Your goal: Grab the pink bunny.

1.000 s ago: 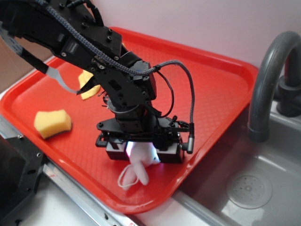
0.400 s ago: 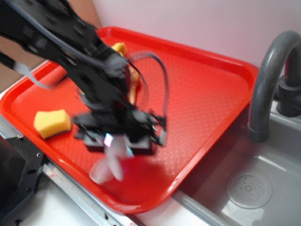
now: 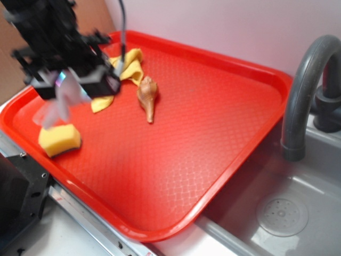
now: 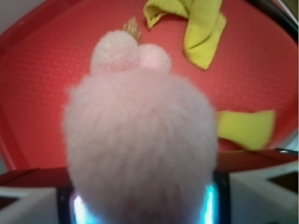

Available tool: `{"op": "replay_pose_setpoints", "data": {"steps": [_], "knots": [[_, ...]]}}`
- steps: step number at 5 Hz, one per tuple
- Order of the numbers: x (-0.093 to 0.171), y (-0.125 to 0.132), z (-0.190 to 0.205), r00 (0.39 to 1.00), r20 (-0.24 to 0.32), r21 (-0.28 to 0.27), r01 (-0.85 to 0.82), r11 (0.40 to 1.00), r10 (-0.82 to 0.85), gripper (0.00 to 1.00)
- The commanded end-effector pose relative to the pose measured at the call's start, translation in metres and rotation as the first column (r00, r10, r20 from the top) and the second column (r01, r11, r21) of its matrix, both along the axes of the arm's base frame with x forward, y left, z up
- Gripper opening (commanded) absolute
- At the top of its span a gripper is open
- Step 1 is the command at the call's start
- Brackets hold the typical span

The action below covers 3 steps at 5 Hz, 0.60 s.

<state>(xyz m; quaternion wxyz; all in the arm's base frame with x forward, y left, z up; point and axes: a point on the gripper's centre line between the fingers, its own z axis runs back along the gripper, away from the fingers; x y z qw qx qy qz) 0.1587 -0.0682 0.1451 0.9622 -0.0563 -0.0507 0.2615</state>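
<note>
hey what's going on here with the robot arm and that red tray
The robot arm's pincer is holding the pink bunny up off the red tray, over its left end, just above the yellow sponge. The wrist view confirms the grip: the bunny fills the space between the fingers. A brown seashell and a yellow cloth lie untouched on the tray. A grey faucet and sink sit to the right.

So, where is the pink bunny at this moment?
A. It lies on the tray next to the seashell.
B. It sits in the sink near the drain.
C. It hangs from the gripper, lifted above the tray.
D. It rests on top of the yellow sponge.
C: the pink bunny dangles blurred from the gripper, off the red tray above the yellow sponge; the wrist view shows it between the jaws.
</note>
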Motion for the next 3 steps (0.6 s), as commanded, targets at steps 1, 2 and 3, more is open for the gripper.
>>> {"op": "replay_pose_setpoints", "data": {"steps": [1, 2, 3], "knots": [[-0.002, 0.039, 0.049, 0.993, 0.072, 0.036, 0.096, 0.995, -0.098, 0.00], [-0.002, 0.057, 0.042, 1.000, 0.024, 0.007, -0.001, 1.000, 0.001, 0.00], [0.002, 0.054, 0.037, 1.000, 0.002, 0.056, 0.020, 0.998, -0.020, 0.00]]}}
